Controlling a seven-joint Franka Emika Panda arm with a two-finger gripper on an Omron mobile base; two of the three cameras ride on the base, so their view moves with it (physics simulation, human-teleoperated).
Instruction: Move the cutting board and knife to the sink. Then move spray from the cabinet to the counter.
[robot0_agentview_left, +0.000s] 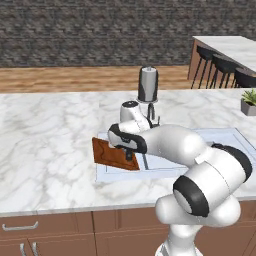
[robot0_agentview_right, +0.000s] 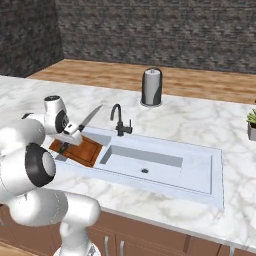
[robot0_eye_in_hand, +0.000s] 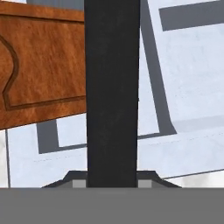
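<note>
The reddish-brown cutting board (robot0_agentview_right: 82, 150) (robot0_agentview_left: 111, 154) (robot0_eye_in_hand: 41, 65) lies slightly tilted at the left end of the sink (robot0_agentview_right: 202, 176) (robot0_agentview_left: 227, 137). My gripper (robot0_agentview_right: 74, 133) (robot0_eye_in_hand: 112, 183) hangs just above the board and is shut on the knife's black handle (robot0_eye_in_hand: 112, 96). The knife (robot0_agentview_right: 89, 119) points its silver blade up and towards the faucet (robot0_agentview_right: 119, 120). The white marble counter (robot0_agentview_left: 45, 145) (robot0_agentview_right: 200, 117) surrounds the sink. The spray is out of view.
A paper towel holder (robot0_agentview_right: 152, 87) (robot0_agentview_left: 148, 85) stands behind the faucet. A potted plant (robot0_agentview_right: 251, 125) (robot0_agentview_left: 248, 102) sits at the counter's right end. Dark stools (robot0_agentview_left: 220, 67) line a far counter. Brown drawers (robot0_agentview_left: 45, 232) run below the front edge.
</note>
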